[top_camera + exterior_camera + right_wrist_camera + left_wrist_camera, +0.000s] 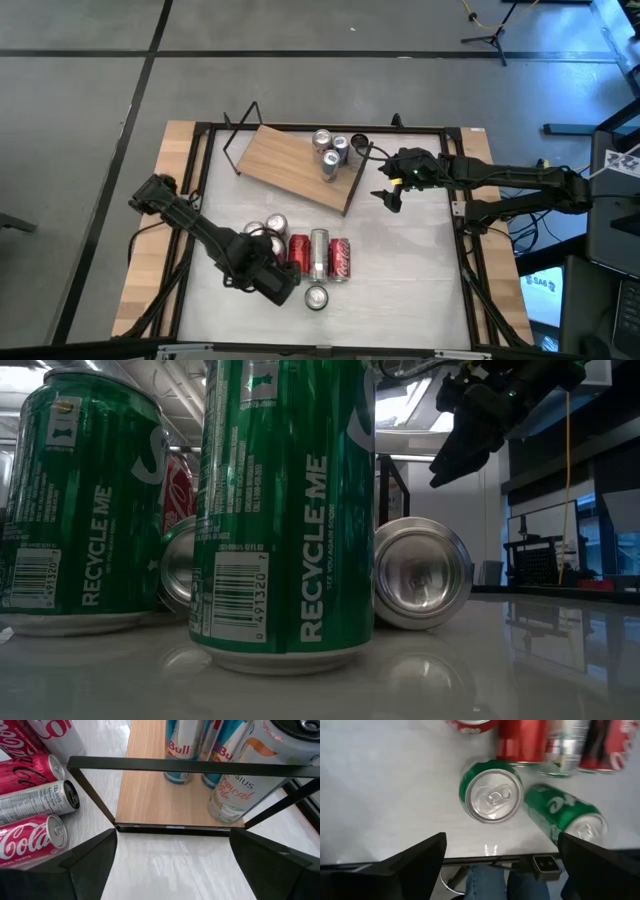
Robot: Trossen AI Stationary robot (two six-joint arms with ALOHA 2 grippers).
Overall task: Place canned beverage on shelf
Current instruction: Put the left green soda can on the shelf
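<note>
Both grippers stand wide open w/ nothing held. We see the left gripper (pixel 283 285) well above the can cluster near the table's front edge; its fingers (pixel 415 865) spread apart, touching nothing, w/ two upright green cans on the white table (pixel 385 785) ahead of them. The right gripper (pixel 388 197) hangs just off the shelf's (pixel 290 160) right end, fingers (pixel 85 865) splayed, clear of the wire frame (pixel 185 766).

The shelf sits angled at the table's rear centre; a few cans stand on its right part. In the right wrist view we read "Red Bull" (partly cut off) on two blue-silver cans (pixel 182 745) and "Celsius", "Tropical" on a white can (pixel 240 790), all on the board. On the table beside the shelf lie Coca-Cola cans (pixel 27 840) and a silver "Celsius" can (pixel 35 800).

In the low view, two green cans (pixel 285 510) read "RECYCLE ME" w/ a barcode ending 491320; brand name is cut off, only an "S" shows. Behind them a silver can bottom (pixel 422 572) faces us and a red can is mostly hidden.

Left wrist view shows denim legs of a person (pixel 490 882) beyond the table edge, rest cut off. Red cans at that view's edge are cropped; labels only partly readable.
</note>
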